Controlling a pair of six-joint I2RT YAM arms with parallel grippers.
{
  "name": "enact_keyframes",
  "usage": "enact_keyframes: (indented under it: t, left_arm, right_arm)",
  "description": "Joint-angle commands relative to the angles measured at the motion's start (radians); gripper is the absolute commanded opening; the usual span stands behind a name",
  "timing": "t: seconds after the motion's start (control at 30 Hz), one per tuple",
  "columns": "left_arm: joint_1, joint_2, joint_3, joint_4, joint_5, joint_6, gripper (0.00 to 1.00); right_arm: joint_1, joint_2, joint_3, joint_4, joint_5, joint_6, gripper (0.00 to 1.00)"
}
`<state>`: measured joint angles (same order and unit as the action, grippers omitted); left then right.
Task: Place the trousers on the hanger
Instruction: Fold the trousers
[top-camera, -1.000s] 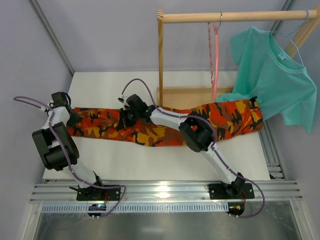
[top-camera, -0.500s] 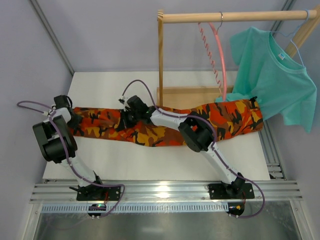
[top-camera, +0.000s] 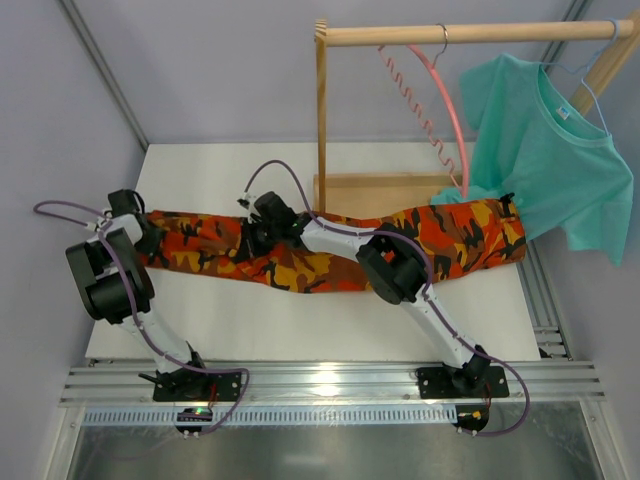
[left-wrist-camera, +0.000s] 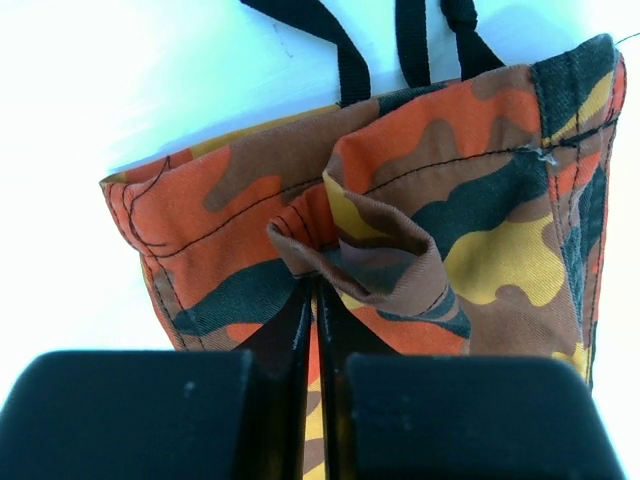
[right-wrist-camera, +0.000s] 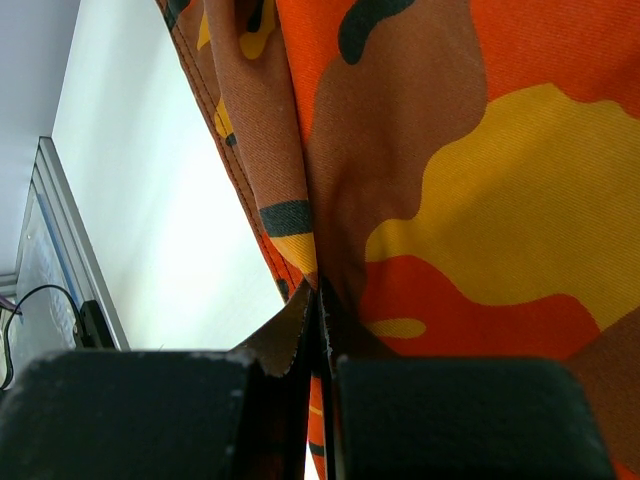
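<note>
The trousers (top-camera: 300, 268) lay stretched flat across the white surface (top-camera: 300, 320), their middle partly hidden beneath the right arm. The left pincer (left-wrist-camera: 315, 300) was pressed together on a fold at the leg end, where black drawstrings (left-wrist-camera: 350, 60) ran out of view. The right pincer (right-wrist-camera: 318, 300) pinched a mid-leg fold. Behind them, the hanger (top-camera: 445, 100) hung tilted from the wooden rail (top-camera: 480, 33), its lower end in front of a teal T-shirt (top-camera: 545, 150).
</note>
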<state>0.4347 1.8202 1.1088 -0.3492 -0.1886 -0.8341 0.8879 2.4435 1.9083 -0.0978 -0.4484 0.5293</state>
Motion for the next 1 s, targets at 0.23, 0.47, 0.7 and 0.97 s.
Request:
enact_keyframes:
  t: [0.23, 0.47, 0.7, 0.97]
  left_arm:
    - [0.006, -0.001, 0.094, -0.132, -0.142, 0.021, 0.0]
    - [0.006, -0.051, 0.109, -0.149, -0.149, 0.026, 0.0]
    - [0.007, -0.052, 0.097, -0.099, -0.125, 0.081, 0.0]
    - [0.027, -0.039, 0.03, 0.062, 0.087, 0.084, 0.36]
  right_arm:
    - [-0.001, -0.038, -0.003, -0.01, -0.009, -0.005, 0.04]
    - [0.0, -0.057, -0.005, -0.025, -0.01, -0.009, 0.06]
    - [0.0, -0.051, 0.018, -0.034, -0.006, -0.002, 0.07]
    - [0.002, -0.043, -0.026, 0.004, 0.017, 0.023, 0.04]
